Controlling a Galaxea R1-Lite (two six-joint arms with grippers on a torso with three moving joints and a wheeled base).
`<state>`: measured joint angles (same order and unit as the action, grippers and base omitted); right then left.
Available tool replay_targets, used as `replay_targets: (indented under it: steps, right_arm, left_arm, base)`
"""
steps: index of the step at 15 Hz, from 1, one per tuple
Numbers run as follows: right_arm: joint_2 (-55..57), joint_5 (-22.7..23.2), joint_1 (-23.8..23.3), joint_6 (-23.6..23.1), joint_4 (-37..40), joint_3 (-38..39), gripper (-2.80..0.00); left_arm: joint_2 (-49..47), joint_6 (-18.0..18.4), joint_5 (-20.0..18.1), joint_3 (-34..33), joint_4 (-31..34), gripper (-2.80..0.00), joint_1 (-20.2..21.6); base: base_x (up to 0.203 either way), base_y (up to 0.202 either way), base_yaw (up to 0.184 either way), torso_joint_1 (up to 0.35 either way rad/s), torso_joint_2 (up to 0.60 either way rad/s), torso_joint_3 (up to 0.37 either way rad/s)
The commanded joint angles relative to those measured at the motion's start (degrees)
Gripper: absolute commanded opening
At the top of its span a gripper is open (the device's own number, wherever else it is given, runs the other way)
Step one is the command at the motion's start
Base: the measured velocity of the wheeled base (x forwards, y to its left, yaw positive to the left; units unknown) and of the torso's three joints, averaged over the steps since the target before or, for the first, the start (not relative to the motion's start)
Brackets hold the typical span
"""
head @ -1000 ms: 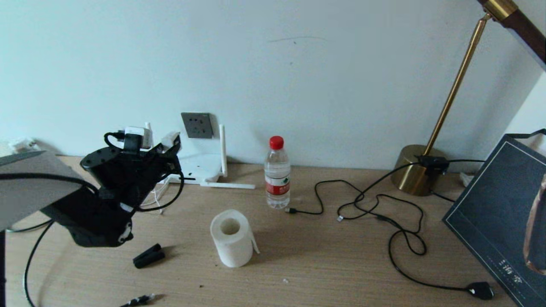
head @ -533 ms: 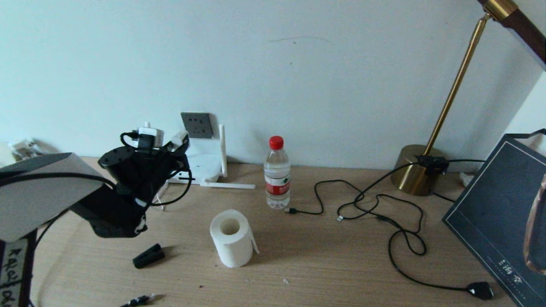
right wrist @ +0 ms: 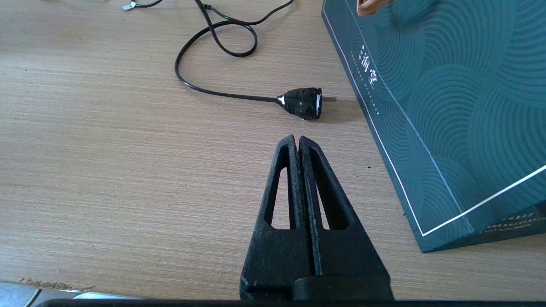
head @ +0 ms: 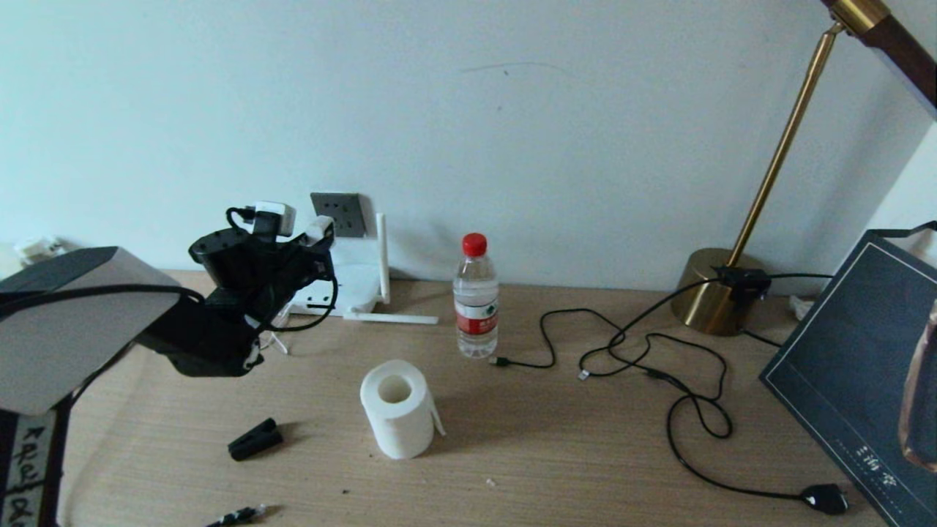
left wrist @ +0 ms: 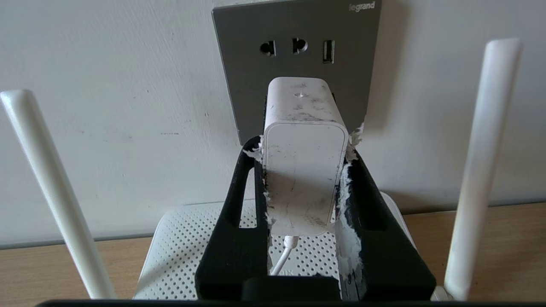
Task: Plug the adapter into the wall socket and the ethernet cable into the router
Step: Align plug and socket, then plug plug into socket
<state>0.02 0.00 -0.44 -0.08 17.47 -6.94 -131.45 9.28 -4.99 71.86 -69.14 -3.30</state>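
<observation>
My left gripper (head: 320, 233) is shut on the white adapter (head: 319, 227) and holds it just left of the dark grey wall socket (head: 342, 212). In the left wrist view the adapter (left wrist: 303, 170) sits between the black fingers (left wrist: 239, 204), its far end at the lower part of the socket plate (left wrist: 239, 64); contact cannot be told. Its thin white cord (left wrist: 281, 256) hangs down. The white router (head: 359, 282) lies below against the wall, its antennas (left wrist: 482, 162) either side. The ethernet cable's clear-tipped plug (head: 241, 515) lies at the table's front left. My right gripper (right wrist: 297, 138) is shut and empty above the table.
A paper roll (head: 397, 408), a black clip (head: 255, 439) and a water bottle (head: 476, 296) stand on the table. Thin black cables (head: 644, 351) run to a brass lamp base (head: 714, 293) and a black plug (right wrist: 303, 102). A dark teal bag (right wrist: 448, 106) stands right.
My left arm has carried the adapter to the right and up, from above the left part of the router to just beside the wall socket. The rest of the table is unchanged.
</observation>
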Motion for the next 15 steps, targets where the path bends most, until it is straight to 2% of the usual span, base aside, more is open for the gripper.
replay_targets:
  steps: [1, 5, 15]
  right_arm:
    - [0.0, 0.0, 0.0, 0.0, 0.1, 0.0, -2.80]
    - [0.0, 0.0, 0.0, 0.0, 0.1, 0.0, -2.80]
    - [0.0, 0.0, 0.0, 0.0, 0.1, 0.0, -2.80]
  left_arm:
    - [-0.1, -0.1, 0.9, 2.0, 0.5, -2.80, 0.0]
    - [0.0, -2.1, 2.3, 3.2, 0.7, -2.80, -0.1]
    - [-3.8, -2.5, 2.4, 9.2, 2.9, -2.80, -0.7]
  base:
    - [0.000, 0.000, 0.000, 0.000, 0.00, 0.000]
    - [0.000, 0.000, 0.000, 0.000, 0.00, 0.000]
    - [0.000, 0.000, 0.000, 0.000, 0.00, 0.000]
